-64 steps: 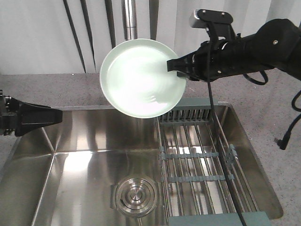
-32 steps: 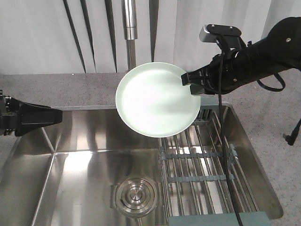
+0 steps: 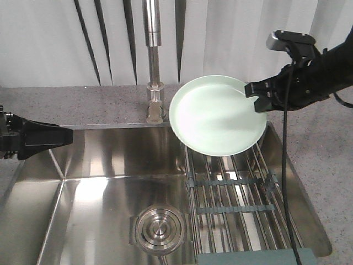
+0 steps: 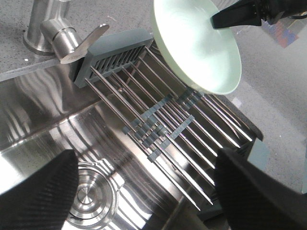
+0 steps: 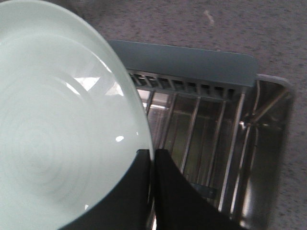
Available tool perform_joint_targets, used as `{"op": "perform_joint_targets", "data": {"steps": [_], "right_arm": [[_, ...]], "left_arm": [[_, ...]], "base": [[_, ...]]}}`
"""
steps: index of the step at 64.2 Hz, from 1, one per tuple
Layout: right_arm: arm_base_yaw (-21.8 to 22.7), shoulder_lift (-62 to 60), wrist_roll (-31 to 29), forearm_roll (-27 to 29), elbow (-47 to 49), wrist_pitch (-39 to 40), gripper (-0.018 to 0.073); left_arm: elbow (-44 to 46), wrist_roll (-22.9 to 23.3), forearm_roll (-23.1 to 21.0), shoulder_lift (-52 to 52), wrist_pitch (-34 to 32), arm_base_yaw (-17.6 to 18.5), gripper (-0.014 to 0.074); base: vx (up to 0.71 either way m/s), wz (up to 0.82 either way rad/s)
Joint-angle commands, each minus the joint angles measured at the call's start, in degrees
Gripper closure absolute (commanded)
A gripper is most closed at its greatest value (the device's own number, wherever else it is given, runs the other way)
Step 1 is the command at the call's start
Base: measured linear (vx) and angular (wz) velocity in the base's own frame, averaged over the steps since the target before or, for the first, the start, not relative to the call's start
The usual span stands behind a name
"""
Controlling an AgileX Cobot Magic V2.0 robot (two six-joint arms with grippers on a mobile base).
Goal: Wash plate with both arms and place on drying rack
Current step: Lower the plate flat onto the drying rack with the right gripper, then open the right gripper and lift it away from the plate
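The pale mint-green plate (image 3: 218, 115) hangs tilted in the air above the far end of the drying rack (image 3: 231, 187), which lies over the right part of the sink. My right gripper (image 3: 255, 96) is shut on the plate's right rim; the rim sits pinched between its black fingers (image 5: 165, 191). The plate also shows in the left wrist view (image 4: 196, 45) and fills the left of the right wrist view (image 5: 57, 120). My left gripper (image 3: 69, 135) is at the sink's left edge, far from the plate, jaws spread wide and empty (image 4: 144, 191).
The steel faucet (image 3: 153, 61) stands behind the sink, left of the plate. The round steel drain (image 3: 160, 229) sits in the sink floor (image 3: 99, 204). Speckled grey counter (image 3: 325, 165) surrounds the sink. A black cable (image 3: 285, 165) hangs from the right arm over the rack.
The right gripper has carried the plate to the right and slightly down, from in front of the faucet to above the rack's far end. The left arm has not moved.
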State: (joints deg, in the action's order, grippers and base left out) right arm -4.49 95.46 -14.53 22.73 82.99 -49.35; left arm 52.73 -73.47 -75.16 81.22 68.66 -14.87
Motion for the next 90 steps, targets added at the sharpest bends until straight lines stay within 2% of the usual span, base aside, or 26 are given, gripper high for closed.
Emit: {"op": "perform_joint_targets", "data": {"steps": [1,11,24,41,54,63,83,90], "right_arm": [[2.1,-2.4,0.0,1.1,2.2,2.4,0.0552],[2.0,-1.6,-0.8,0.8,2.2,2.2,0.0547],[1.9,3.0,-1.3,0.4,2.2,-3.7,0.0545],[1.9,7.6,-1.6,-0.8,2.2,-4.1,0.0544],[1.9,10.1,-1.4,-3.7,2.2,-5.4,0.0522],[1.9,10.7,-0.6,-6.3,2.2,-5.3,0.047],[1.9,10.7,0.1,-8.2,2.2,-3.3,0.0272],[1.9,10.1,0.1,-9.6,2.2,-3.3,0.0239]], "left_arm": [[1.0,-0.1,-4.2,-1.7,2.8,0.0,0.0045],[1.0,-0.1,-4.2,-1.7,2.8,0.0,0.0045],[1.0,-0.1,-4.2,-1.7,2.8,0.0,0.0045],[1.0,-0.1,-4.2,-1.7,2.8,0.0,0.0045],[1.0,-0.1,-4.2,-1.7,2.8,0.0,0.0045],[1.0,-0.1,-4.2,-1.7,2.8,0.0,0.0045],[1.0,-0.1,-4.2,-1.7,2.8,0.0,0.0045],[1.0,-0.1,-4.2,-1.7,2.8,0.0,0.0045]], "base": [[0.0,0.0],[0.0,0.0],[0.0,0.0],[0.0,0.0],[0.0,0.0],[0.0,0.0],[0.0,0.0],[0.0,0.0]]}}
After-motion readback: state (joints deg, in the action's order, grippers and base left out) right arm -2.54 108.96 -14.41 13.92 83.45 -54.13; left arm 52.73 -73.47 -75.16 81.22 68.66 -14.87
